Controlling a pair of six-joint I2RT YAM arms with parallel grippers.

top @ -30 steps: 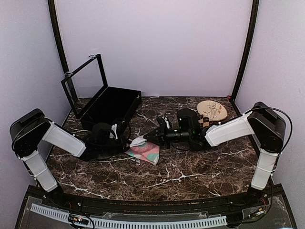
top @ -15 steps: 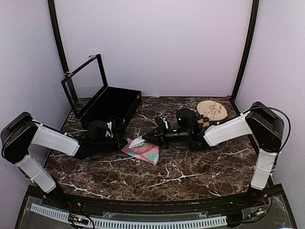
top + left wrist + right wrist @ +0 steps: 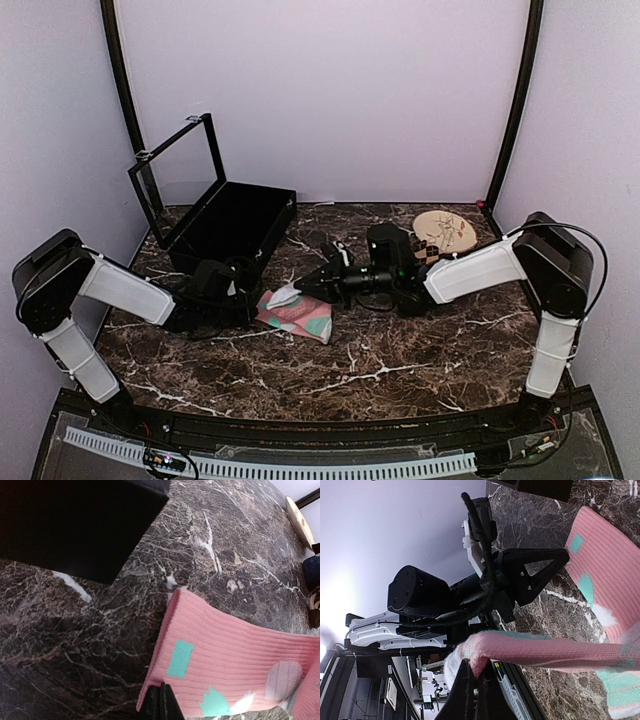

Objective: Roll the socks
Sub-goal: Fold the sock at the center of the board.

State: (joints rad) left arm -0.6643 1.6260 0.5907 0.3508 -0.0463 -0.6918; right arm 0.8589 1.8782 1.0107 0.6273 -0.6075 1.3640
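Observation:
The pink sock (image 3: 300, 314) with green patches lies flat on the marble, left of centre. My right gripper (image 3: 298, 291) is shut on its pale toe end, which it holds lifted and folded back over the sock (image 3: 545, 650). My left gripper (image 3: 252, 302) is shut at the sock's cuff edge (image 3: 172, 630), with the fabric lying smooth under its fingertips (image 3: 162, 700). The black argyle sock (image 3: 424, 256) shows only partly behind the right arm, near the plate.
An open black box (image 3: 235, 225) with its raised lid (image 3: 175, 165) stands at the back left, close behind the left gripper. A round tan plate (image 3: 445, 230) sits at the back right. A dark blue mug (image 3: 312, 570) stands near it.
The left gripper and the pink sock have shifted slightly to the left. The left arm's shoulder dipped, then rose again. Both grips are unchanged.

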